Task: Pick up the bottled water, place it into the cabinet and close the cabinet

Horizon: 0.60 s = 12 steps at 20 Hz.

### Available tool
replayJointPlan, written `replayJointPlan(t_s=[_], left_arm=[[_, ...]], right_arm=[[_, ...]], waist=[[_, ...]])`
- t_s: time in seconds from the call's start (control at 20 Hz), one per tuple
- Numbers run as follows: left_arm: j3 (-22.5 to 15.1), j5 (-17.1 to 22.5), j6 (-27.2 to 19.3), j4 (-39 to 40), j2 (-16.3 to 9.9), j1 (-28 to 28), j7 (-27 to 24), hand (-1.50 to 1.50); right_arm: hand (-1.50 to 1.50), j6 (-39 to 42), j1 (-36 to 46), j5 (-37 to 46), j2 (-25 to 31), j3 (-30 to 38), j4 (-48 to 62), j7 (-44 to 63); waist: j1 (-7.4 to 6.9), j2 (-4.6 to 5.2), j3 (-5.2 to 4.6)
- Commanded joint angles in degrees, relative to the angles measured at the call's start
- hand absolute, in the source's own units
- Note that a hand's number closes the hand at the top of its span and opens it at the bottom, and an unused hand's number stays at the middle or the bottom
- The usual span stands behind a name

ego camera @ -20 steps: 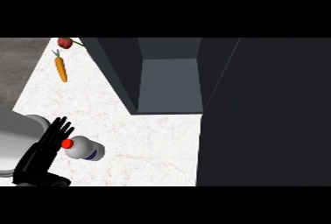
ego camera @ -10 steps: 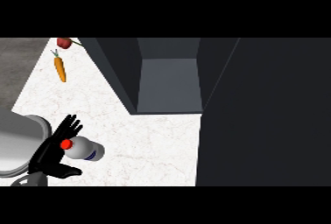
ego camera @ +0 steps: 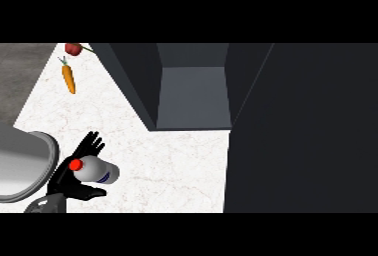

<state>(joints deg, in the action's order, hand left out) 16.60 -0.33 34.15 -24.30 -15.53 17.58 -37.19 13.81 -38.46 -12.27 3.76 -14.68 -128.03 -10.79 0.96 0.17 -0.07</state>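
My left hand (ego camera: 74, 176) is at the bottle (ego camera: 96, 170) low on the counter (ego camera: 177, 160), fingers spread behind it and thumb hooked under, cradling rather than clamping it. The cabinet (ego camera: 193, 95) stands open ahead, ready to receive it. My right hand doesn't show.

a white marbled counter top (ego camera: 184, 165) fills the middle of the scene, running from the near edge to the far left. beyond its left edge lies a grey floor (ego camera: 26, 70). at the near left sits a rounded grey metal basin (ego camera: 26, 160). far left on the counter lie an orange carrot (ego camera: 69, 79) and a red vegetable (ego camera: 73, 48). light is even and flat.
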Motion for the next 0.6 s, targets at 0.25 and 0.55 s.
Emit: replayJointPlan(t_s=[0.25,0.55], left_arm=[[-0.4,2.3,10.0,5.5,2.3,3.3,-2.4,-1.5],[-1.2,3.4,12.6,4.6,3.3,2.7,-2.1,-1.5]], right_arm=[[-1.5,-0.7,2.3,0.8,-0.6,-0.2,2.1,-0.3],[-1.5,-1.8,4.0,0.2,-0.6,-1.0,0.8,3.2]], waist=[[0.31,0.23,-0.13],[-0.25,0.08,-0.08]])
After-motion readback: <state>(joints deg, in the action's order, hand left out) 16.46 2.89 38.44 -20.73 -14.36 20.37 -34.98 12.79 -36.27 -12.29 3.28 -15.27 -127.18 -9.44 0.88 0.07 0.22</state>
